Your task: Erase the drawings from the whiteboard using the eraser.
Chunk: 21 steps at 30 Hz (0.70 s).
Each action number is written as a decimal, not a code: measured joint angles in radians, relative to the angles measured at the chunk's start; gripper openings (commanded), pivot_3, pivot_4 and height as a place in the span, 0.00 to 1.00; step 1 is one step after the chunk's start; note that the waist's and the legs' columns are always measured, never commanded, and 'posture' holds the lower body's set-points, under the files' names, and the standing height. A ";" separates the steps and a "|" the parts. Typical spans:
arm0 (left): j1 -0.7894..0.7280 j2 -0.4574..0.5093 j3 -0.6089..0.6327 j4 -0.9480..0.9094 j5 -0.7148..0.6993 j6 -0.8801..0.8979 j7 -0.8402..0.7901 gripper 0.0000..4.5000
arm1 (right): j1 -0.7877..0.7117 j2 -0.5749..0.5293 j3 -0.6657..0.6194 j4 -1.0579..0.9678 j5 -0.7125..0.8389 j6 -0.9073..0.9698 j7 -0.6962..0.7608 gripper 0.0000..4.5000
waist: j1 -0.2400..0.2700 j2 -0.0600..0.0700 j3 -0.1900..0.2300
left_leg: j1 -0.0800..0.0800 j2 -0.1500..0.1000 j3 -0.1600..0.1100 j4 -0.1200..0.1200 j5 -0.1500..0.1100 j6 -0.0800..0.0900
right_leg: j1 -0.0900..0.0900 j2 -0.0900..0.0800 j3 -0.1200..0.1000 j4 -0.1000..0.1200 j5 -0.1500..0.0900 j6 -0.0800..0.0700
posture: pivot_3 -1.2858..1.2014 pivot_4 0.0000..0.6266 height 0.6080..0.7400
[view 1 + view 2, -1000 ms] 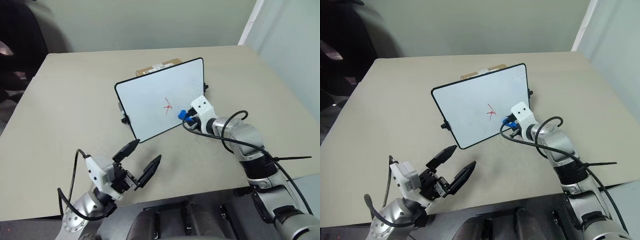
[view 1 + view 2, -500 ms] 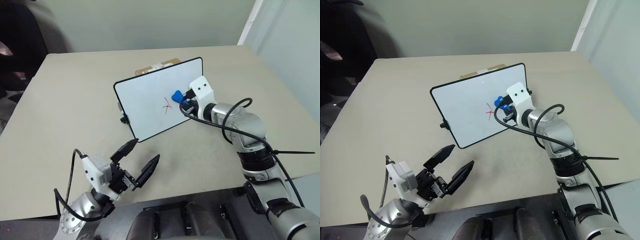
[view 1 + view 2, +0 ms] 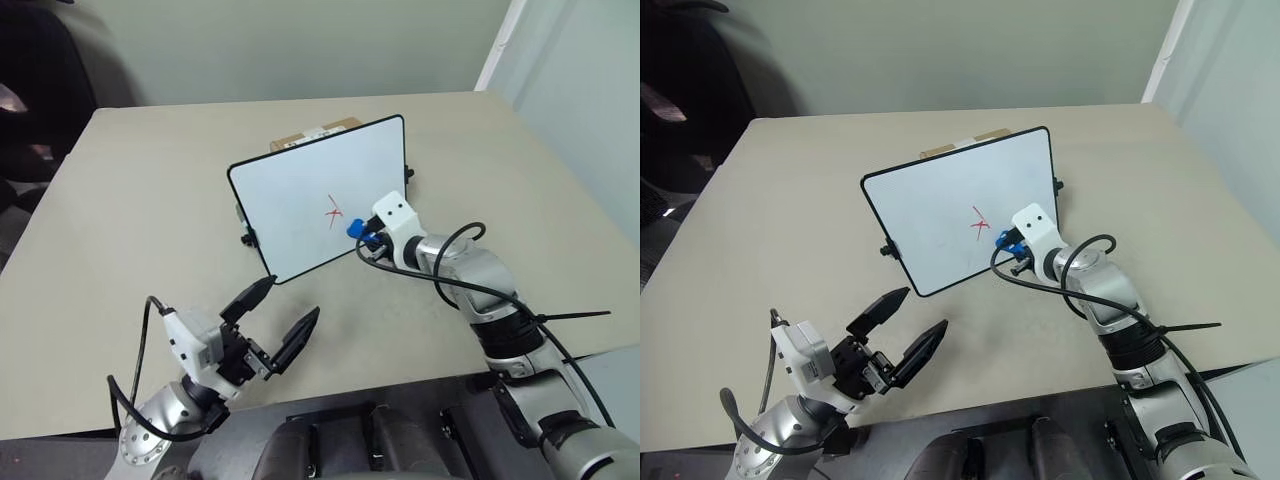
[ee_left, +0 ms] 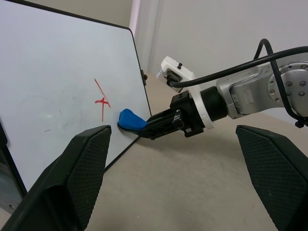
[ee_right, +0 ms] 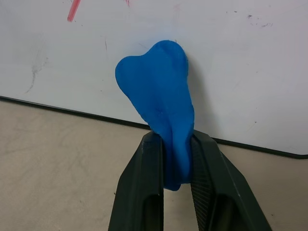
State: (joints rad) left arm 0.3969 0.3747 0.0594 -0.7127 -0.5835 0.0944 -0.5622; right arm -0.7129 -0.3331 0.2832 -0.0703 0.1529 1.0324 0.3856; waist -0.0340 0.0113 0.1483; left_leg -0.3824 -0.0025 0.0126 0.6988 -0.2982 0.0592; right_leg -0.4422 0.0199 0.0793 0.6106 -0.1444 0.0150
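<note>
My right gripper (image 5: 174,159) is clamped tight on the blue eraser (image 5: 159,91), its tip pressed against the whiteboard (image 3: 300,190) near the lower edge, at about 4 o'clock from the red drawings (image 3: 334,212). My left gripper (image 3: 270,318) hangs spread wide, holding nothing, over the table (image 3: 130,220).

Two arms are seen. Each arm is made of round, shiny silver-grey metal parts joined one after another. Black rings are seen between the silver parts.

A small white box is fixed at each wrist. Two tiny dark dots are seen on the white box of the right arm. A black block is fitted past each white box. Two black fingers are fitted on the left gripper (image 3: 281,317); they are long, flat and pointed. Their inner faces are covered in fine bumps.

The fingers of the right gripper (image 5: 174,159) are black too, with ridged inner faces.

A thick black cable is looped beside each wrist. A thin black tie is wrapped round the right arm, with its tail stuck out toward 3 o'clock.
</note>
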 measured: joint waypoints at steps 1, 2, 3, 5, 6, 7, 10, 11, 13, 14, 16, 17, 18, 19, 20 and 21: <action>-0.002 0.001 0.000 0.000 0.000 0.000 0.000 1.00 | -0.002 0.000 -0.002 0.000 0.000 0.000 0.000 0.10 | 0.000 0.000 0.000 | 0.000 0.000 0.000 0.000 0.000 0.000 | 0.000 0.000 0.000 0.000 0.000 0.000 | 0.52 0.24 1.00; -0.004 0.002 0.000 0.000 0.000 0.000 0.000 1.00 | -0.005 0.000 -0.005 0.001 0.000 0.000 0.000 0.10 | 0.000 0.000 0.000 | 0.000 0.000 0.000 0.000 0.000 0.000 | 0.000 0.000 0.000 0.000 0.000 0.000 | 0.52 0.24 1.00; -0.006 0.002 0.000 0.000 0.000 0.000 0.000 1.00 | -0.008 0.001 -0.009 0.001 0.001 0.000 0.000 0.10 | -0.001 0.000 0.000 | 0.000 0.000 0.000 0.000 0.000 0.000 | 0.000 0.000 0.000 0.000 0.000 0.000 | 0.52 0.24 1.00; -0.012 0.002 0.000 0.000 0.001 0.000 0.000 1.00 | -0.030 0.006 -0.030 -0.001 0.002 -0.001 0.000 0.10 | -0.001 0.000 0.000 | 0.000 0.000 0.000 0.000 0.000 0.000 | 0.000 0.000 0.000 0.000 0.000 0.000 | 0.52 0.24 1.00; -0.015 0.002 0.000 0.000 0.002 0.000 0.000 1.00 | -0.043 0.007 -0.034 -0.009 0.003 -0.001 0.001 0.10 | -0.001 0.000 0.000 | 0.000 0.000 0.000 0.000 0.000 0.000 | -0.001 0.000 0.000 0.000 0.000 0.000 | 0.52 0.24 1.00; -0.018 0.002 -0.001 0.000 0.002 0.000 0.000 1.00 | -0.057 0.009 -0.039 -0.021 0.005 -0.001 0.004 0.10 | -0.001 0.000 0.000 | 0.000 0.000 0.000 -0.001 0.000 0.000 | -0.001 0.000 0.000 0.000 0.000 0.000 | 0.52 0.24 1.00; -0.030 0.002 -0.005 0.002 0.004 0.000 0.000 1.00 | -0.123 0.034 -0.040 -0.061 0.010 0.004 0.010 0.10 | -0.004 0.000 0.000 | -0.001 0.001 0.000 -0.002 0.000 -0.001 | -0.002 0.001 0.000 0.000 0.000 -0.001 | 0.52 0.24 1.00; -0.032 0.001 -0.008 0.002 0.006 0.000 0.000 1.00 | -0.139 0.042 -0.040 -0.071 0.010 0.004 0.011 0.10 | -0.003 0.000 0.000 | -0.001 0.001 0.000 -0.002 0.000 -0.001 | -0.002 0.001 0.000 0.000 0.000 -0.001 | 0.52 0.24 1.00; -0.033 0.001 -0.016 0.003 0.013 0.000 0.000 1.00 | -0.157 0.053 -0.035 -0.083 0.010 0.004 0.015 0.10 | -0.002 0.000 0.000 | -0.001 0.001 0.000 -0.002 0.000 -0.001 | -0.002 0.001 0.000 -0.001 -0.002 -0.001 | 0.52 0.24 1.00; -0.033 0.001 -0.017 0.003 0.017 0.000 0.000 1.00 | -0.158 0.055 -0.032 -0.083 0.010 0.004 0.016 0.10 | -0.001 0.000 0.000 | -0.001 0.001 0.000 -0.002 0.001 -0.002 | -0.002 0.001 0.000 -0.001 -0.002 -0.001 | 0.52 0.24 1.00; -0.033 0.001 -0.019 0.005 0.020 0.000 0.000 1.00 | -0.163 0.055 -0.021 -0.083 0.008 0.004 0.018 0.10 | 0.000 0.000 0.000 | -0.001 0.001 0.000 -0.002 0.002 -0.005 | -0.002 0.001 0.000 -0.001 -0.002 0.000 | 0.52 0.24 1.00; -0.033 0.000 -0.022 0.006 0.022 0.000 0.000 1.00 | -0.168 0.050 -0.005 -0.083 -0.001 0.000 0.019 0.10 | 0.000 0.000 0.000 | -0.002 0.001 0.001 -0.001 0.003 -0.008 | -0.002 0.000 0.000 -0.001 -0.003 0.000 | 0.52 0.24 1.00; -0.034 -0.001 -0.025 0.007 0.024 0.000 0.000 1.00 | -0.175 0.044 0.011 -0.083 -0.008 0.000 0.020 0.10 | 0.000 0.000 0.000 | -0.002 0.000 0.001 -0.001 0.003 -0.008 | -0.002 0.000 0.000 -0.001 -0.003 0.000 | 0.52 0.24 1.00; -0.035 -0.002 -0.030 0.008 0.025 0.000 0.000 1.00 | -0.178 0.043 0.018 -0.083 -0.012 0.000 0.022 0.10 | 0.000 0.000 0.000 | -0.002 0.000 0.001 -0.001 0.003 -0.008 | -0.002 0.000 0.000 -0.002 -0.004 0.000 | 0.52 0.24 1.00; -0.036 -0.004 -0.035 0.009 0.026 0.000 0.000 1.00 | -0.178 0.042 0.025 -0.083 -0.017 0.001 0.023 0.10 | -0.001 0.000 0.000 | -0.002 0.000 0.001 -0.001 0.003 -0.009 | -0.002 0.000 0.000 -0.001 -0.004 0.000 | 0.52 0.24 1.00; -0.037 -0.006 -0.038 0.010 0.027 0.000 0.001 1.00 | -0.178 0.038 0.037 -0.082 -0.022 0.003 0.024 0.10 | -0.001 0.000 0.000 | -0.002 0.001 0.001 -0.001 0.003 -0.009 | -0.002 0.000 0.000 -0.001 -0.004 0.000 | 0.52 0.24 1.00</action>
State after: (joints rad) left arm 0.3602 0.3691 0.0217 -0.7029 -0.5568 0.0948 -0.5614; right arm -0.8910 -0.2947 0.3200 -0.1519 0.1313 1.0355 0.4093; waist -0.0354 0.0114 0.1484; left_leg -0.3840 -0.0020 0.0133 0.6974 -0.2956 0.0503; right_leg -0.4444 0.0202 0.0791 0.6096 -0.1487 0.0153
